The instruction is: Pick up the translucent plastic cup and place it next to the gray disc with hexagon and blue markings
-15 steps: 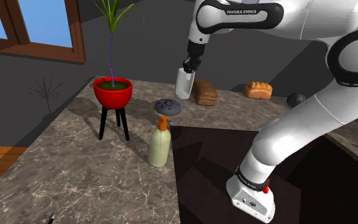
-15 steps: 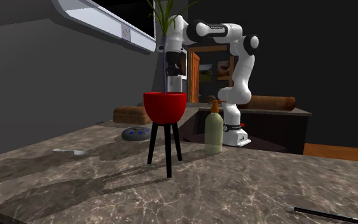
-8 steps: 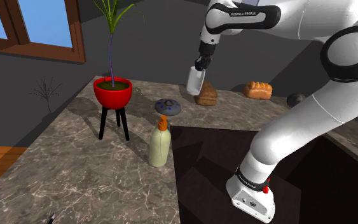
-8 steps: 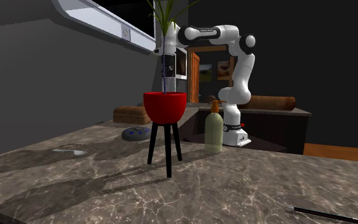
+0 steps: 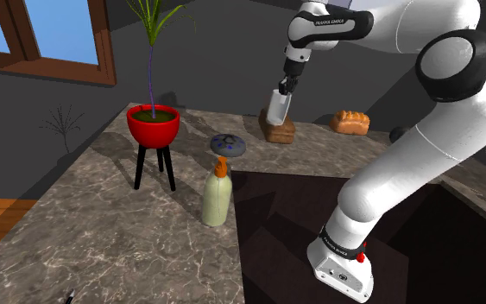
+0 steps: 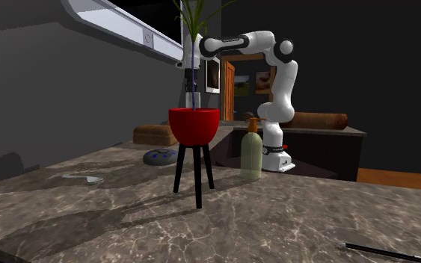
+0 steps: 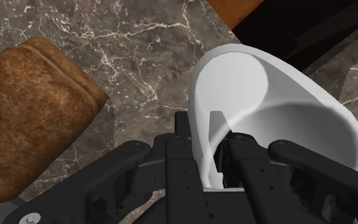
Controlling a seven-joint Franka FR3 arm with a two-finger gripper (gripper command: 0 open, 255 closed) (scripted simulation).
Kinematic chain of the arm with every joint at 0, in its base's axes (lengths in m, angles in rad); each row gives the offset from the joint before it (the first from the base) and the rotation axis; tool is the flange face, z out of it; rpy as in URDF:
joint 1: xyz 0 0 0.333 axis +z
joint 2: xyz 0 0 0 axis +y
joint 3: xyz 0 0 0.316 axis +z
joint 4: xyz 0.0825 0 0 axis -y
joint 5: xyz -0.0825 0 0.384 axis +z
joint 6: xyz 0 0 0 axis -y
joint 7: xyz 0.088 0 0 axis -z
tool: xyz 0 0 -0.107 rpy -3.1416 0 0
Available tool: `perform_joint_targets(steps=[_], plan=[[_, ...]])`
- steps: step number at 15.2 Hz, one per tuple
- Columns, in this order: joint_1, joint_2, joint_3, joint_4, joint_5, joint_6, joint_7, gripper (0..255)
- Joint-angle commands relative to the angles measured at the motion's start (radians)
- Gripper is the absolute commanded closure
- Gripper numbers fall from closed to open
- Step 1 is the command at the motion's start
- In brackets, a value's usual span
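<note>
My gripper (image 5: 282, 90) is shut on the rim of a whitish translucent cup (image 5: 277, 108) and holds it in the air beside the dark brown loaf (image 5: 277, 130). In the wrist view the fingers (image 7: 182, 137) pinch the cup (image 7: 266, 108) wall, one inside and one outside, with the loaf (image 7: 31, 114) off to the left. The gray disc with blue markings (image 5: 229, 144) lies flat on the marble counter, to the shoulder view's left of the cup and nearer the camera. In the second exterior view the cup (image 6: 193, 98) hangs behind the plant, and the disc (image 6: 157, 157) lies low on the left.
A red pot on black legs (image 5: 154, 126) holds a tall plant. A pale pump bottle (image 5: 217, 193) stands beside a dark sunken recess (image 5: 301, 233). A lighter loaf (image 5: 350, 122) and a dark lump (image 5: 400, 135) lie at the back. A pen (image 6: 388, 254) lies near the counter's edge.
The arm has carried the cup toward the shoulder view's right, from near the disc to beside the brown loaf. The grip has stayed the same.
</note>
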Motion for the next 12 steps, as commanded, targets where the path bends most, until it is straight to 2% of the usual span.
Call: perform_joint_targets(steps=[1, 12], plan=[[-0.004, 0.01, -0.009, -0.009, 0.0, 0.021, -0.013, 255], [-0.007, 0.022, -0.018, -0.146, -0.004, 0.17, -0.01, 255]])
